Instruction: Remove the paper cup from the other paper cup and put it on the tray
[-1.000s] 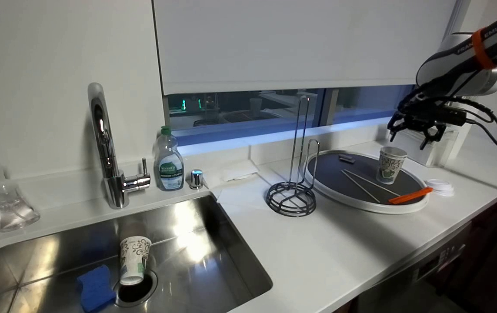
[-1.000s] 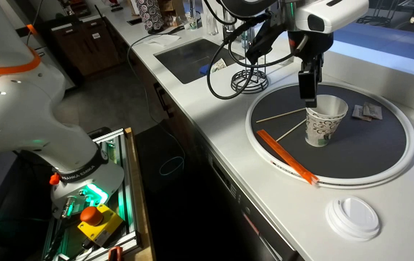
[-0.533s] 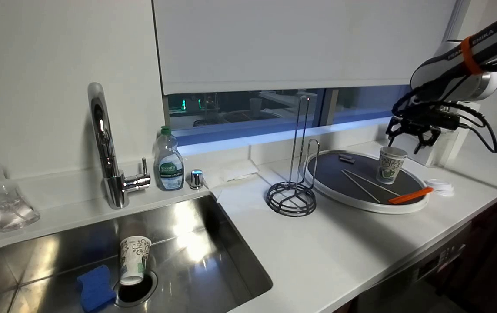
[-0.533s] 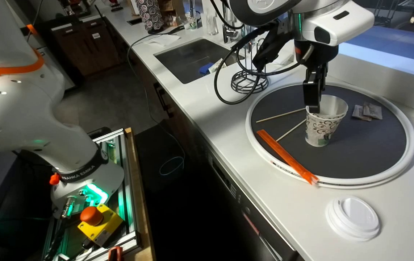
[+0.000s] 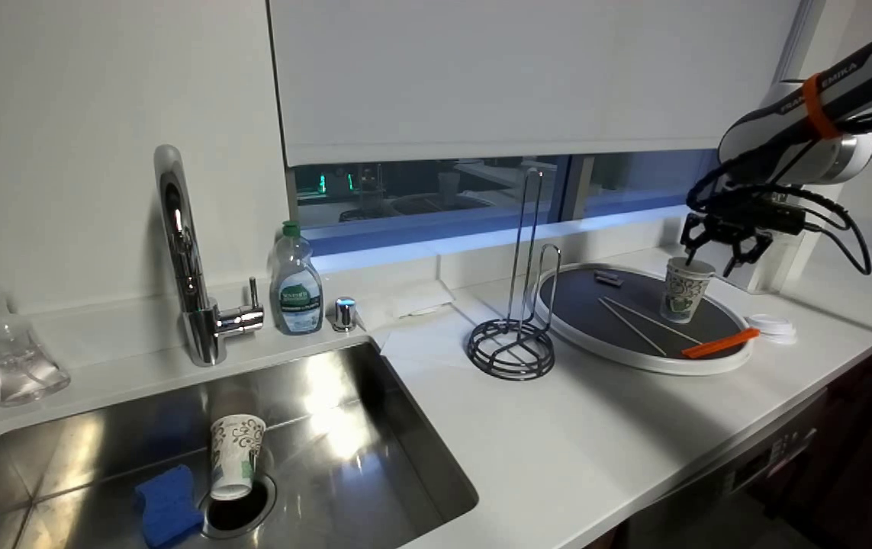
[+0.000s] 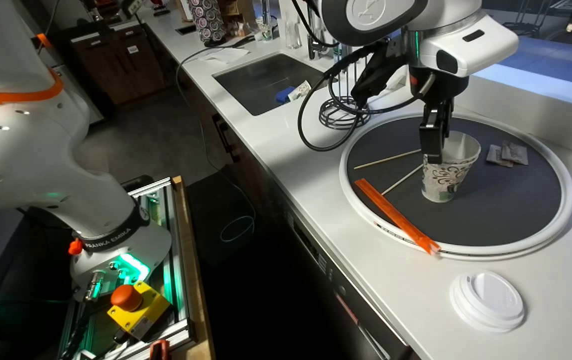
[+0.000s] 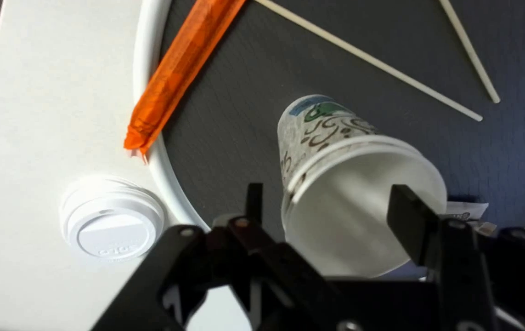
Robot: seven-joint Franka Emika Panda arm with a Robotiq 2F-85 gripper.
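Note:
Two nested paper cups with a brown swirl print stand upright on the tray, in both exterior views and the wrist view. The outer cup [image 7: 315, 126] shows below; the inner cup [image 7: 335, 230] shows its white inside, its rim just above the other rim [image 5: 683, 297] [image 6: 443, 180]. The tray [image 5: 580, 293] [image 6: 491, 215] [image 7: 230, 105] is dark grey with a white rim. My gripper [image 7: 327, 191] is open and points down at the cups' mouth [image 5: 708, 267] [image 6: 433, 150]. In the wrist view one finger overlaps the cup opening and the other is outside the rim. Contact cannot be told.
An orange wrapper [image 6: 396, 215] lies across the tray's edge. Two thin sticks [image 6: 388, 159] and small packets [image 6: 508, 153] lie on the tray. White lids [image 6: 488, 300] sit beside it. A black wire stand [image 5: 512, 351] and a sink [image 5: 329, 457] holding another paper cup [image 5: 237, 457] are farther off.
My gripper has moved down and, in an exterior view, a little left, so its fingers are now at the cups' rim height. It is still open but has begun to close. The cups have not moved.

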